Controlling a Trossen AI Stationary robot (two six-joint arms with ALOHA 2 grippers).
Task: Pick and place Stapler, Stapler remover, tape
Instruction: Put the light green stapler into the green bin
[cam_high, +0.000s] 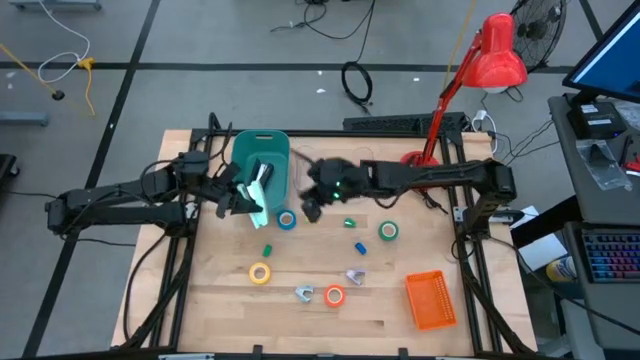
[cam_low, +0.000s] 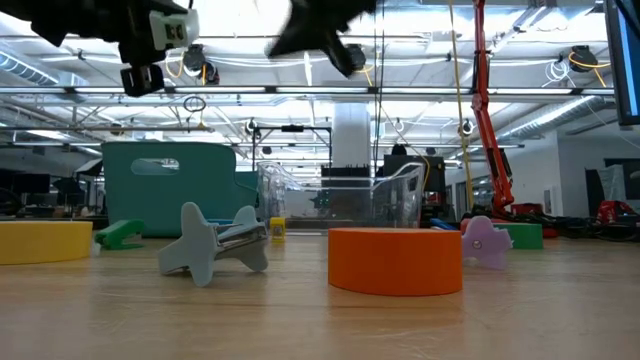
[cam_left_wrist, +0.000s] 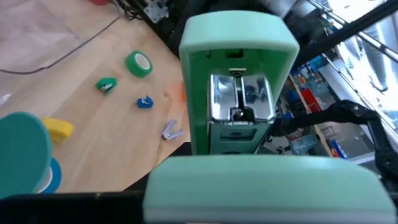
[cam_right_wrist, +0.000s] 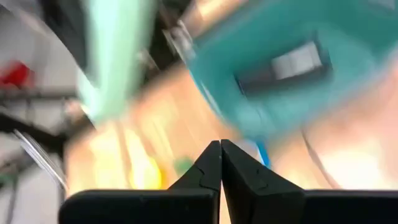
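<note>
My left gripper (cam_high: 243, 203) is shut on a mint-green stapler (cam_high: 259, 186), lifted beside the near rim of the teal bin (cam_high: 262, 152). In the left wrist view the stapler (cam_left_wrist: 236, 93) fills the frame, its metal inside showing. My right gripper (cam_high: 312, 209) hangs shut and empty above the table, just right of the blue tape (cam_high: 287, 219); its fingertips (cam_right_wrist: 220, 167) meet. Green tape (cam_high: 387, 231), yellow tape (cam_high: 260, 272) and orange tape (cam_high: 334, 296) lie flat on the wood. Small staple removers lie between them, among them a blue one (cam_high: 359, 247) and a grey one (cam_high: 304, 292). My left gripper holds the stapler (cam_left_wrist: 261, 186) lifted clear of the table, next to the bin's near rim. The stapler's own body hides the fingers, so the part held and the kind of hold cannot be told.
An orange basket (cam_high: 430, 299) stands at the near right of the table. Two green removers (cam_high: 266, 249) (cam_high: 350, 223) and a lilac one (cam_high: 356, 276) lie mid-table. A red lamp (cam_high: 495, 55) rises at the far right corner.
</note>
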